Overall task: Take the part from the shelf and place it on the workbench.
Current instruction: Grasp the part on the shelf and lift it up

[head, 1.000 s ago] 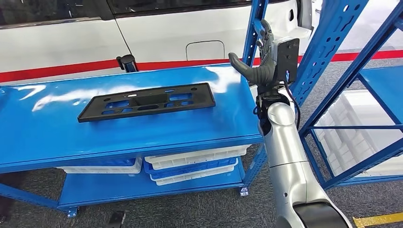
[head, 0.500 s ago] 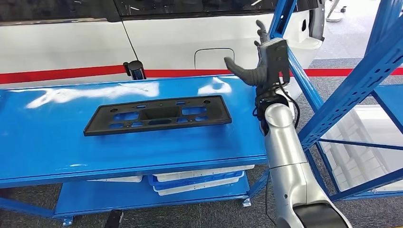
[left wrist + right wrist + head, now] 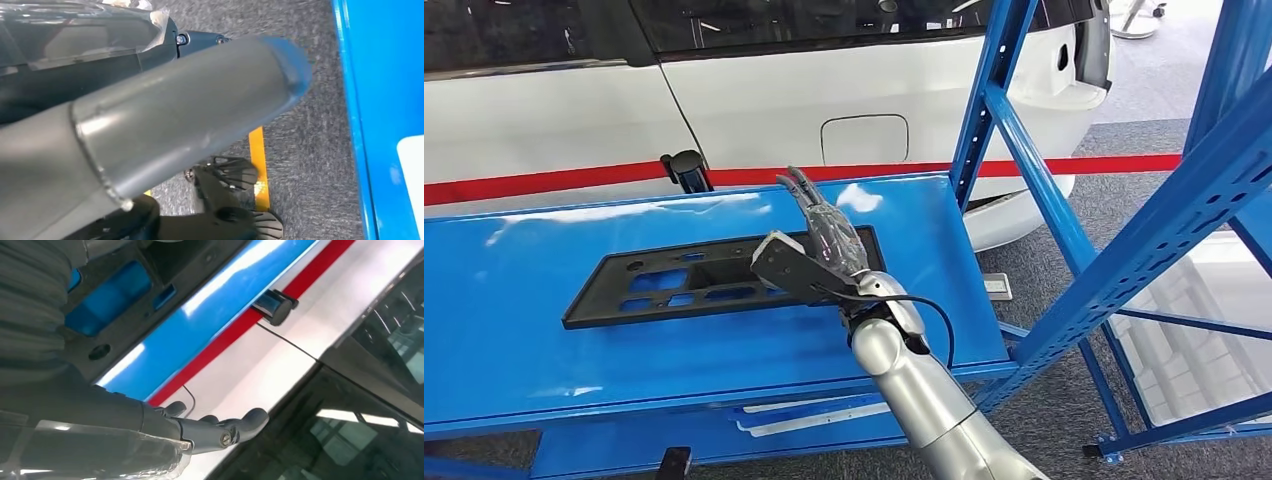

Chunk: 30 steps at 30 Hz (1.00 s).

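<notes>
The black part, a long flat plate with rectangular cut-outs and small round holes, lies flat on the glossy blue shelf, its long side running along the shelf's length. The right hand hangs over the end of the part that lies nearer the blue shelf upright; its fingers are stretched out nearly straight and close together, pointing toward the white car, and they hold nothing. In the right wrist view the same fingers reach out with only a slight curl, above the part and the shelf's far edge. Whether the palm touches the part cannot be told, since the hand and its wrist camera cover that end of the plate.

Behind the shelf stands the car, with a fuel-filler flap and dark windows. A red belt barrier runs between car and shelf, carried by a dark post just behind the shelf's far edge. Beside the shelf's end near the hand rises the blue shelf frame with diagonal braces, and white crates sit low inside it.

The left hand appears in the left wrist view as a thick grey thumb over grey carpet and a yellow floor line; the spread of its fingers cannot be told.
</notes>
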Motion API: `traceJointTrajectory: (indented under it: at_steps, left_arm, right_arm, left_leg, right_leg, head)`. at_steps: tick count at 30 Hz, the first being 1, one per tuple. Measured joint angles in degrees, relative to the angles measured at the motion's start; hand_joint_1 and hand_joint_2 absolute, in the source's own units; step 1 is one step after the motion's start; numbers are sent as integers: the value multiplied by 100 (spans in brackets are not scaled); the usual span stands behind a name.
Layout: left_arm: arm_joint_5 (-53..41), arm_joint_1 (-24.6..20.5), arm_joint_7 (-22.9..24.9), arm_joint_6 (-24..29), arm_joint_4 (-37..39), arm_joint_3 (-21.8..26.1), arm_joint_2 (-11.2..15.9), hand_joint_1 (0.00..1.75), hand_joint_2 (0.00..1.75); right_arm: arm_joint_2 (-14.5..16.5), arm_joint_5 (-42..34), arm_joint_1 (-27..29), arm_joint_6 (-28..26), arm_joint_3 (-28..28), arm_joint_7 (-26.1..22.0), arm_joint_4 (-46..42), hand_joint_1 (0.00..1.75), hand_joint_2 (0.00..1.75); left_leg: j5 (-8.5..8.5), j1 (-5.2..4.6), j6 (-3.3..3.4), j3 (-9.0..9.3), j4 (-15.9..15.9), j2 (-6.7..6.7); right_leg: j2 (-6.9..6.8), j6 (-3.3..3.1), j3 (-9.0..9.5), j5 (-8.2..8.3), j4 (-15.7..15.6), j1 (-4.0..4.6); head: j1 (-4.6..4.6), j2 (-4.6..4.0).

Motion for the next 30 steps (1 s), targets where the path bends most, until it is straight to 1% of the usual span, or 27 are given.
traceJointTrajectory:
  at_steps: [1, 2, 3, 4, 5, 6, 7, 8, 10, 13, 19, 22, 23, 30]
  left_arm:
    - [1, 16, 1, 4, 0, 2, 4, 0, 0]
    - [-3, 28, 1, 8, 0, 3, 9, 0, 0]
    - [-11, 33, 2, 13, 0, 4, 13, 0, 0]
    - [-25, 33, 4, 17, 0, 4, 16, 0, 0]
    - [-47, 32, 8, 20, -1, 4, 16, 0, 0]
    - [-72, 34, 13, 19, -1, 3, 14, 0, 0]
    - [-100, 38, 21, 15, -1, 3, 5, 0, 0]
    - [-123, 44, 26, 10, -1, 2, -1, 0, 0]
    - [-149, 48, 34, 2, 0, 2, -12, 0, 0]
    - [-165, 45, 42, -3, 0, 1, -10, 0, 0]
    - [-209, 42, 46, -27, 0, -5, -13, 0, 0]
    - [-260, 37, 63, -41, 0, -10, -13, 0, 0]
    - [-279, 34, 74, -41, 0, -11, -13, 0, 0]
    - [-330, 3, 142, -57, 0, -15, -15, 0, 0]
  right_arm:
    - [1, 27, 23, 8, 37, 3, 19, 0, 175]
    - [1, 63, 41, 14, 72, 11, 36, 0, 175]
    - [4, 112, 55, 15, 105, 26, 49, 0, 175]
    - [7, 181, 63, 9, 139, 53, 61, 0, 175]
    - [9, 262, 69, -5, 171, 91, 71, 0, 175]
    - [10, 350, 81, -27, 200, 138, 81, 0, 175]
    - [5, 431, 98, -58, 224, 183, 95, 0, 175]
    - [-4, 497, 117, -89, 242, 226, 108, 0, 175]
    - [-33, 573, 149, -134, 258, 279, 137, 0, 175]
    - [-61, 596, 160, -157, 273, 301, 175, 0, 175]
    - [-88, 756, 172, -216, 286, 352, 227, 0, 175]
    - [-127, 866, 225, -239, 287, 368, 243, 0, 175]
    - [-143, 909, 255, -240, 287, 368, 244, 0, 175]
    - [-251, 1205, 422, -205, 300, 390, 241, 0, 175]
  left_leg:
    - [132, 27, -25, -42, -95, 10]
    - [375, 52, -41, 29, -398, 19]
    - [665, 74, -48, 170, -824, 30]
    - [852, 77, -43, 305, -1200, 37]
    - [957, 69, -19, 404, -1457, 38]
    - [998, 54, 14, 463, -1582, 35]
    - [982, 40, 33, 478, -1592, 30]
    - [1015, 28, 48, 491, -1590, 21]
    - [1051, -1, 40, 502, -1593, 4]
    - [1037, -60, 76, 504, -1591, -10]
    - [1020, -88, 136, 503, -1588, -8]
    - [1018, -100, 144, 503, -1586, -8]
    - [1018, -102, 144, 503, -1585, -8]
    - [1017, -90, 144, 507, -1585, -8]
  right_leg:
    - [10, 14, 20, -25, 3, -4]
    - [19, 34, 50, -51, 9, -10]
    - [27, 61, 82, -82, 15, -15]
    - [31, 89, 113, -109, 20, -12]
    - [32, 118, 128, -130, 24, -7]
    - [31, 147, 131, -150, 29, 3]
    - [29, 158, 132, -166, 40, 25]
    - [26, 164, 130, -180, 48, 37]
    - [14, 155, 140, -195, 56, 55]
    - [1, 167, 147, -192, 30, 25]
    - [1, 208, 159, -178, -8, 4]
    - [1, 286, 159, -183, -9, -9]
    - [1, 301, 159, -184, -9, -11]
    - [1, 302, 156, -184, -9, -11]
  head:
    - [-3, 0]
    - [-2, 0]
    - [-3, 0]
    - [-2, 0]
    - [1, 0]
    - [2, 0]
    - [8, 0]
    - [12, 0]
    - [22, 0]
    - [22, 0]
    - [22, 0]
    - [21, 0]
    - [21, 0]
    - [20, 0]
